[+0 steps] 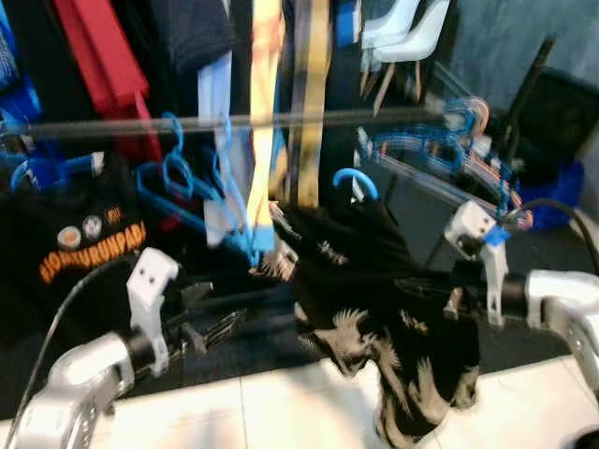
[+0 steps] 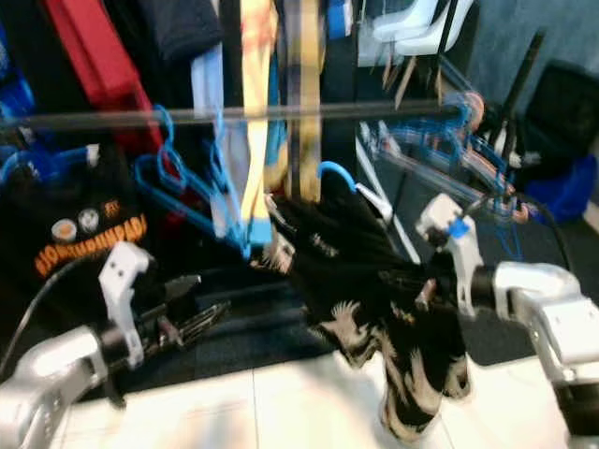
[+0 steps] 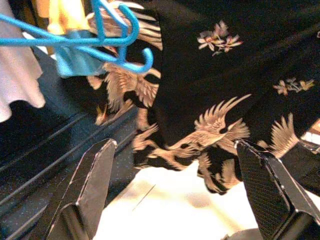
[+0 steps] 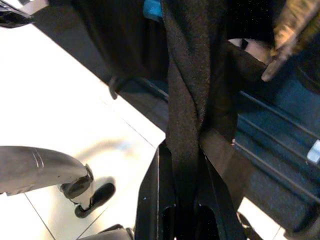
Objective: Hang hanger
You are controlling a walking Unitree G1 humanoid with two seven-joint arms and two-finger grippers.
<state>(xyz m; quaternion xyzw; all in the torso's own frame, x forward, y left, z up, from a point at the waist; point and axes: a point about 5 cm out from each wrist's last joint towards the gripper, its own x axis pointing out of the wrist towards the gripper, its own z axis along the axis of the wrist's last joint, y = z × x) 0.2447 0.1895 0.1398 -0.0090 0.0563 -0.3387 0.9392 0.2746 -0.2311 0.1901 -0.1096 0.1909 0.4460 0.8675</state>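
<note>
A black shirt with pale bird prints (image 1: pixel 374 281) hangs on a blue hanger whose hook (image 1: pixel 356 178) stands just below the horizontal clothes rail (image 1: pixel 309 119), not over it. My right gripper (image 4: pixel 182 200) is shut on a fold of the shirt's black fabric (image 4: pixel 187 100), holding it up from the right (image 1: pixel 447 301). My left gripper (image 1: pixel 211 327) is open, lower left of the shirt and apart from it. In the left wrist view its two fingers (image 3: pixel 85 190) frame the shirt's hem (image 3: pixel 210 125).
Several empty blue hangers (image 1: pixel 187 187) dangle from the rail's left half beside a black T-shirt with orange lettering (image 1: pixel 84 248). Red and yellow garments hang behind. More blue hangers (image 1: pixel 459 150) hang at the rail's right end, and white chairs (image 1: pixel 412 37) stand back right. White tiles (image 1: pixel 281 412) lie underfoot.
</note>
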